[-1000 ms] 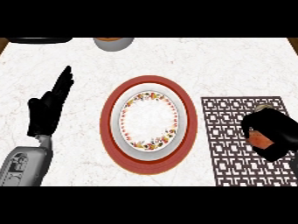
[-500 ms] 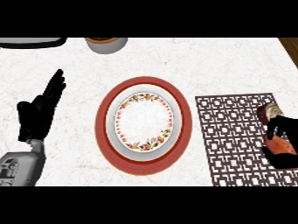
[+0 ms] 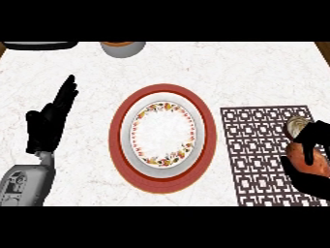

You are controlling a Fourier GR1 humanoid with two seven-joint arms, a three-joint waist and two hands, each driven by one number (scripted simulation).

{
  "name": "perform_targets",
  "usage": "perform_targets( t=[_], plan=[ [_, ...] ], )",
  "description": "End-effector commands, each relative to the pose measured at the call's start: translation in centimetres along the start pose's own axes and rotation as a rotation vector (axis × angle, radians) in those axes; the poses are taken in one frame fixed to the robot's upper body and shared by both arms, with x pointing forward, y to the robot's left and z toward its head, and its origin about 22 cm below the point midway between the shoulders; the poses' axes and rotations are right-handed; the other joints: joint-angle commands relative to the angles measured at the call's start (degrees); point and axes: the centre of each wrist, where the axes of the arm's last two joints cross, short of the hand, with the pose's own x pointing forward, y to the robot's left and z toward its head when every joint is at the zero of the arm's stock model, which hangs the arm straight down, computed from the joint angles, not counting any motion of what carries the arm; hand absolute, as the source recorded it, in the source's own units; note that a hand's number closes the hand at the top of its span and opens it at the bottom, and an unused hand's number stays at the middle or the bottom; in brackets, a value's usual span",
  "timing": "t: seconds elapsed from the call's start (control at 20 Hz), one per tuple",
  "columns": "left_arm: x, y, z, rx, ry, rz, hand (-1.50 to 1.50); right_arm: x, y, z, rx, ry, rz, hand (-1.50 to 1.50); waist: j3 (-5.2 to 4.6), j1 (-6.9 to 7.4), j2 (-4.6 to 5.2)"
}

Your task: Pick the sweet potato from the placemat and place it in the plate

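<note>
Currently our right hand (image 3: 323, 162) has its fingers curled round the sweet potato (image 3: 307, 154), over the placemat (image 3: 257, 155) at its right edge. Plate (image 3: 164, 131) sits just left of the mat. Our left hand (image 3: 50, 121) rests open, fingers straight.

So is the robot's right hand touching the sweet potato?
Touching. The head view shows the right hand with its black fingers curled round the sweet potato, over the placemat.
</note>
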Motion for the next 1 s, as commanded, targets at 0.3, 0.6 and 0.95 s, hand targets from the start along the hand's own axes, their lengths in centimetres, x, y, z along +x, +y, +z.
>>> perform_targets(
  t=[0.3, 0.6, 0.95],
  plan=[
    [-0.2, -1.3, -1.1, -0.009, -0.017, 0.0, 0.0, 10.8, 1.3, -2.4, 0.096, -0.087, -0.169, 1.5, 0.03, 1.13, 0.38],
    [1.6, -1.0, -0.1, -0.04, -0.016, -0.002, 0.0, 13.7, 7.7, -7.0, 0.153, -0.076, -0.196, 1.5, 0.1, 2.13, 0.36],
    [1.2, -1.4, -0.7, -0.033, -0.02, -0.007, 0.0, 17.2, 13.0, -8.3, 0.233, -0.071, -0.033, 1.5, 0.07, 2.08, 0.39]
  ],
)
